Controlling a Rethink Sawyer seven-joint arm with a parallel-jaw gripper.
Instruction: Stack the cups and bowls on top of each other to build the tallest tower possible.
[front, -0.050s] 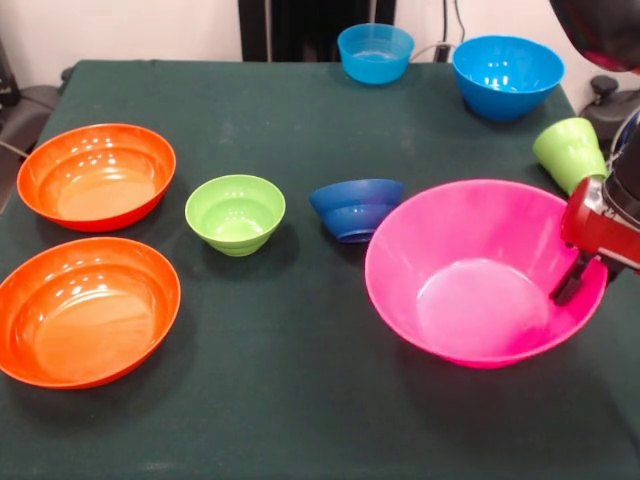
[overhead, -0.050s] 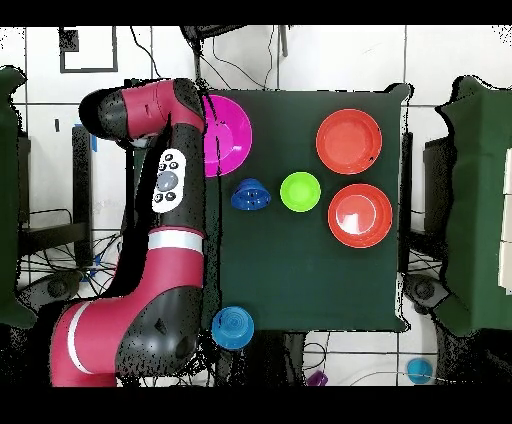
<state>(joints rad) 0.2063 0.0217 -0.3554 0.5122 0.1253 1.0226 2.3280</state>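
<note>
The big pink bowl is held above the dark green table at the right, and in the overhead view the pink bowl is half covered by the arm. My gripper holds its right rim, its red body just above the edge. Two wide orange bowls lie side by side at the left. Between them and the pink bowl are a small lime green bowl and a small dark blue bowl. A lime green cup shows just behind the pink bowl. Nothing is stacked.
Two sky blue bowls stand at the table's far edge. In the overhead view the red arm runs along the table's left side, and one sky blue bowl sits at the bottom edge by the base.
</note>
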